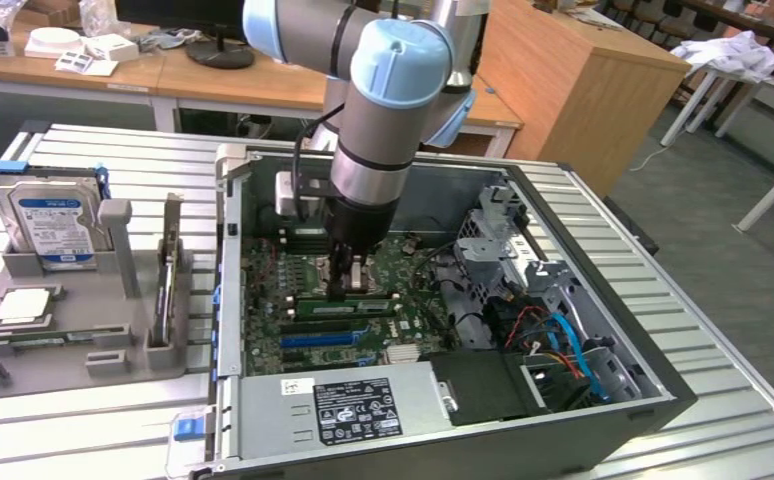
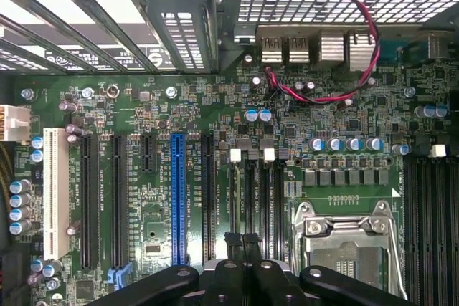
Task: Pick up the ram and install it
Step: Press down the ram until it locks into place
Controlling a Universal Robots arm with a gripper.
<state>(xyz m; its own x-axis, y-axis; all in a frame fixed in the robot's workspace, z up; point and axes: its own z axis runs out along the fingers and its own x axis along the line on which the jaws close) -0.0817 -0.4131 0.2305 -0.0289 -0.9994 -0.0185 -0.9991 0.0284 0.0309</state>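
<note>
My gripper (image 1: 348, 288) reaches down into the open computer case (image 1: 601, 400), low over the green motherboard (image 2: 143, 105). Its fingers (image 2: 233, 240) are shut together with nothing visible between them. The ram (image 1: 310, 302), a narrow green stick, lies along the memory slots right under the fingertips, running toward the exterior view's left. Whether the tips touch it I cannot tell. In the wrist view my gripper (image 2: 244, 240) hangs over the black memory slots with white clips (image 2: 235, 154), beside the metal processor socket (image 2: 344, 238).
A grey tray (image 1: 40, 350) on the exterior view's left holds a silver hard drive (image 1: 48, 220) and a narrow upright holder (image 1: 171, 270). Inside the case are a blue expansion slot (image 2: 178, 198), red and black wires (image 2: 358, 55), a drive cage (image 1: 494, 235) and blue cables (image 1: 567, 340).
</note>
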